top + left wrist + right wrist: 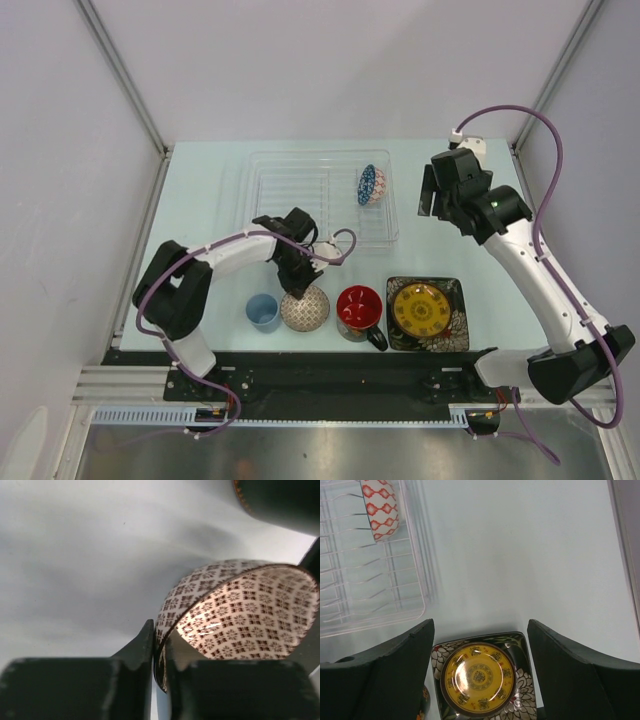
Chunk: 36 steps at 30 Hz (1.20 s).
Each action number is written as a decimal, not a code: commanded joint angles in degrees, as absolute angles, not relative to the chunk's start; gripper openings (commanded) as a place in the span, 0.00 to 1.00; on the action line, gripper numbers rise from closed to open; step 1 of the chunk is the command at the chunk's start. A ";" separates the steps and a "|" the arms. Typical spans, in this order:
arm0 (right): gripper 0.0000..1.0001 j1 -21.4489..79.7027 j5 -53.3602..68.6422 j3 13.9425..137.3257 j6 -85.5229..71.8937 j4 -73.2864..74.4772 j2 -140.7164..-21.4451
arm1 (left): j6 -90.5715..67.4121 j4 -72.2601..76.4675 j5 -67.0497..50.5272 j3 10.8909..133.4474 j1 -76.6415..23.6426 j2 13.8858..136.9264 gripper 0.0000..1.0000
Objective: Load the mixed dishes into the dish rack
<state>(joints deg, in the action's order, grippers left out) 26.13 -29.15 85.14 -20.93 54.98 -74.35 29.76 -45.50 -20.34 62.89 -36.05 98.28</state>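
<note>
My left gripper [298,283] is shut on the rim of the beige patterned bowl [306,311], near the table's front. In the left wrist view the gripper [159,647] has one finger inside and one outside the bowl [240,615]. The small light-blue cup [262,312] stands left of it and the red-inside dark mug [359,307] right of it. The yellow round plate [421,310] lies on the black floral square plate [455,292]. The blue patterned bowl [371,185] stands on edge in the clear dish rack [290,195]. My right gripper [430,196] is open and empty, right of the rack.
In the right wrist view the open gripper [479,625] frames the yellow plate [478,675] on the black plate [522,692], with the rack's corner [370,595] and the bowl [380,505] at upper left. Enclosure walls stand on both sides.
</note>
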 commanded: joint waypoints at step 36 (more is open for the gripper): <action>0.84 35.59 1.42 92.29 -26.11 30.75 -83.14 | -3.34 -44.38 -22.76 112.59 -24.96 107.84 0.00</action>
